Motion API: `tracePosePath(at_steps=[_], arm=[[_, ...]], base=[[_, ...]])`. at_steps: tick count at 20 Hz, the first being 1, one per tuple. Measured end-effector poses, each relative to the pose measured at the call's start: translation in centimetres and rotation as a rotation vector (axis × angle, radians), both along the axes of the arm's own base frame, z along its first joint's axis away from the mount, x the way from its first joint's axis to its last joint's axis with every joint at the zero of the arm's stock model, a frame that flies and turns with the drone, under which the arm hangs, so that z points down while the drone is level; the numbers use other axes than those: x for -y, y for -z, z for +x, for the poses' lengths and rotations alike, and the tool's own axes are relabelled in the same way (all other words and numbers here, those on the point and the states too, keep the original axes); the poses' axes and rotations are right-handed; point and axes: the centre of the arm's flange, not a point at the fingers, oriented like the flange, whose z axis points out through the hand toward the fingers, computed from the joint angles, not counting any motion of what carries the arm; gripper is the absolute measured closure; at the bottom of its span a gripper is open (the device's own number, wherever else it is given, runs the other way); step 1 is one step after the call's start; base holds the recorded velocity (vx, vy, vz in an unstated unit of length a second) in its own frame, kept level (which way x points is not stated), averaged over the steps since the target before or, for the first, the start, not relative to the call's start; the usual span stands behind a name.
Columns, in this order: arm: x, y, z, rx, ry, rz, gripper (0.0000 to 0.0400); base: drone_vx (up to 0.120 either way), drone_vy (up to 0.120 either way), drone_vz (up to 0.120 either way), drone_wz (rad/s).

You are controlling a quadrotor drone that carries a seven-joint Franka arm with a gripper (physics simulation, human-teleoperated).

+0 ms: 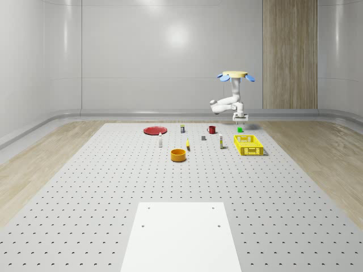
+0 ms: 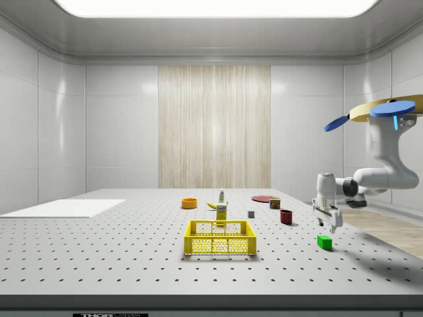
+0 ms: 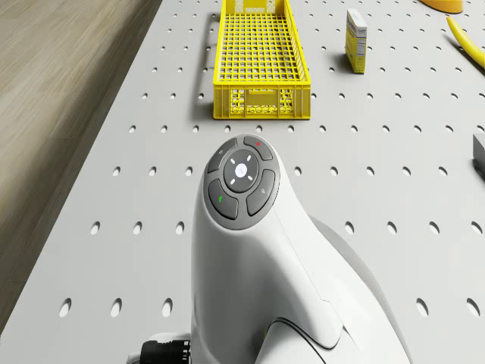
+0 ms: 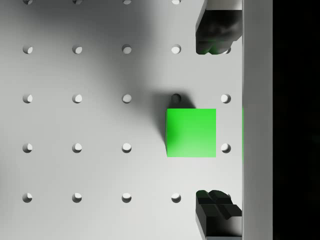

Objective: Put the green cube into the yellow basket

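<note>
The green cube (image 1: 240, 130) (image 2: 324, 242) lies on the perforated table, just beyond the far end of the yellow basket (image 1: 248, 144) (image 2: 220, 238) (image 3: 259, 61). The drone (image 1: 235, 75) hovers above this spot with its arm bent downward. My gripper (image 1: 240, 119) (image 2: 328, 221) hangs open a short way above the cube, pointing down. In the wrist view the green cube (image 4: 191, 132) sits between the two dark fingertips (image 4: 215, 35) of my gripper (image 4: 214, 121), with clear gaps on both sides. The basket holds nothing.
Toward the whole-scene view's left of the basket stand a small box (image 1: 221, 143), a grey block (image 1: 203, 137), a red mug (image 1: 211, 130), a banana (image 1: 188, 145), an orange bowl (image 1: 178, 154), a bottle (image 1: 160, 140) and a red plate (image 1: 154, 130). A white panel (image 1: 181, 235) lies at the front.
</note>
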Motion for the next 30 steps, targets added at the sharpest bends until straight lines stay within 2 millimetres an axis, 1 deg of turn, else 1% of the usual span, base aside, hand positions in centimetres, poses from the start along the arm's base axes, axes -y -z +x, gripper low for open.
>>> tracePosePath(at_steps=[1, 3, 9, 20, 25, 30], arm=[[0.0, 0.0, 0.0, 0.0, 0.0, 0.0, 0.0], [0.0, -0.3, 0.0, 0.0, 0.0, 0.0, 0.0], [-0.2, -2.1, 0.0, 0.0, 0.0, 0.0, 0.0], [-1.0, -4.4, 0.0, 0.0, -0.001, 0.0, 0.0], [-1.1, -5.0, 0.9, 0.0, -0.001, 0.0, 0.0], [-1.2, -5.5, 1.4, 0.0, -0.001, 0.0, 0.0]], base=[[0.0, 0.0, -0.12, 0.0], [0.0, 0.0, 0.0, 0.0], [0.0, 0.0, 0.0, 0.0], [0.0, 0.0, 0.0, 0.0], [0.0, 0.0, 0.0, 0.0], [0.0, 0.0, 0.0, 0.0]])
